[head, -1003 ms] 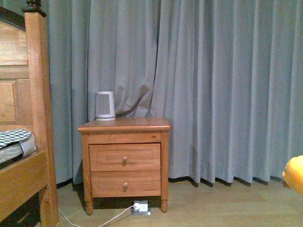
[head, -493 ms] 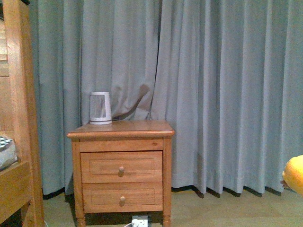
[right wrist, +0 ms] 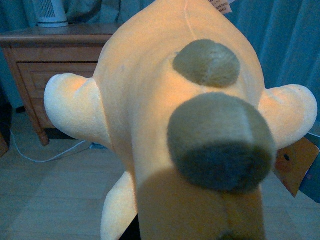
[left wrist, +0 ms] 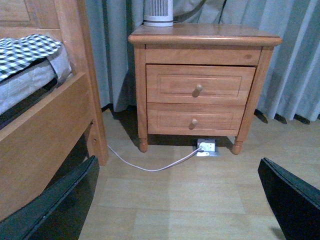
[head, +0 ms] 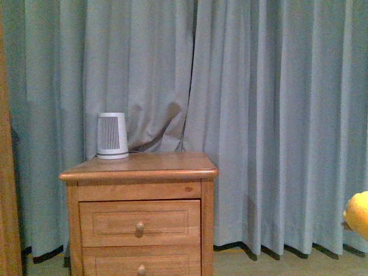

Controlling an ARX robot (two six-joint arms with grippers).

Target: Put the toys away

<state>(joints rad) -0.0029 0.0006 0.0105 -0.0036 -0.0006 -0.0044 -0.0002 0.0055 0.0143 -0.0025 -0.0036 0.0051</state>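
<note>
Two drawers, each with a round knob, are seen in the wooden nightstand (head: 138,172), which stands against a grey-blue curtain (head: 270,115). A small white ribbed appliance (head: 112,135) is set upright on its top, near the back edge.

The yellow-orange plush toy (right wrist: 165,100) is pressed close to the right wrist camera and fills most of that view; two grey-brown patches and two pale rounded limbs are noted on it, and an orange tag (right wrist: 291,166) hangs at one side. In the front view only a yellow bulge of it (head: 359,214) shows at the right edge, clear of the floor.

The right gripper is hidden behind the toy, so its state cannot be told.

The left gripper (left wrist: 177,172) is spread wide and holds nothing, low over the wood floor (left wrist: 200,200), facing the nightstand and a bed frame (left wrist: 50,130) with checked bedding (left wrist: 25,50). A white cable (left wrist: 155,166) runs to a socket block (left wrist: 206,147) under the nightstand.
</note>
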